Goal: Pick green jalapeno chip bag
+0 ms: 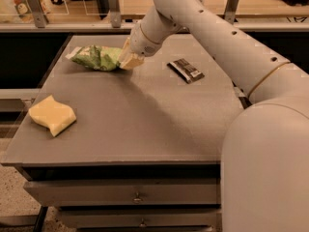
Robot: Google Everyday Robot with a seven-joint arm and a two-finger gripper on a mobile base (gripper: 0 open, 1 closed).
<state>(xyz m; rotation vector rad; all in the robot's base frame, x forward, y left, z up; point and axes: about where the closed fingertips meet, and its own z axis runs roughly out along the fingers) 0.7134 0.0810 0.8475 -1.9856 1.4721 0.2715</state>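
- Pale cream two-finger gripper [129, 61] w/ tan tip, at end of the white jointed robot arm [217, 33]: low over the far part of the flat grey-brown tabletop [145, 124], tilted down towards camera-left.
- Gripper tip meets the near end of the bag, touching or overlapping it. Can't tell how far open it is, or whether it has any hold on the bag.
- Crinkled glossy green jalapeno chip bag [96, 58]: lies flat on the table right beside the gripper, stretching away from it to camera-left.
- Bag look: bright green w/ lighter green mottled print, rumpled and puffy in the middle. White sealed strip at the end furthest from the gripper; the other end is hidden by the gripper.
- Small dark brown flat wrapper [186, 70]: on the table on the gripper's other side, camera-right, near but apart, lying at a slant.
- Yellow wavy-edged sponge [52, 115]: well apart from the gripper, nearer the camera and to camera-left, close to the table edge.
- Grey drawer fronts w/ small knobs [137, 195]: under the tabletop, far below the gripper.
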